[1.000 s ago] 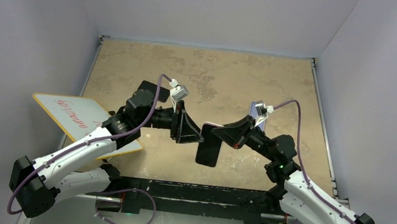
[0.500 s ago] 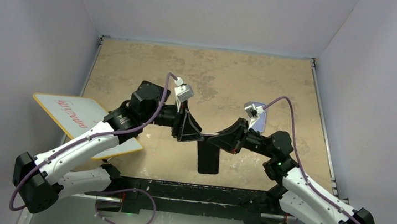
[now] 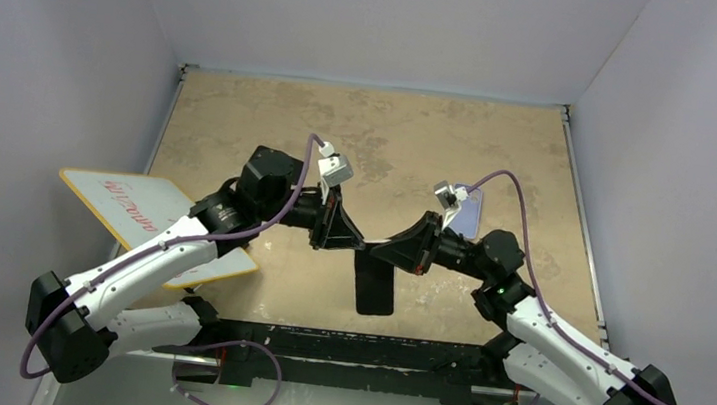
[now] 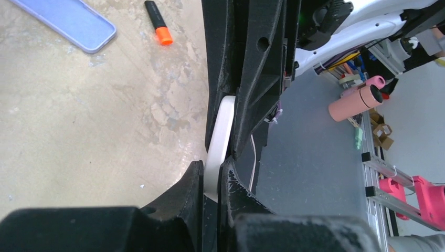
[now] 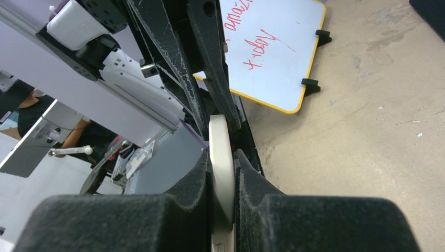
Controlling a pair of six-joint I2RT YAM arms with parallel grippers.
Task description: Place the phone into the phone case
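Spanning the middle of the top view, the table [image 3: 373, 124] carries a whiteboard [image 3: 133, 204] at its left edge. At lower centre the left gripper [image 3: 360, 247] and the right gripper [image 3: 376, 252] meet tip to tip, each clamped on the phone [image 3: 376, 287], whose dark body extends below their tips. The lavender case [image 3: 468, 212] lies flat right of centre, apart from the phone. A marker [image 4: 159, 22] lies near the case.

From above and behind the arm bases, we are looking down on the whole bench [image 3: 502, 137]. At each wrist we are peering very close along the left pincer [image 4: 211, 169] and right pincer [image 5: 223, 157], facing one another and sharing the phone [image 4: 219, 126] edge.
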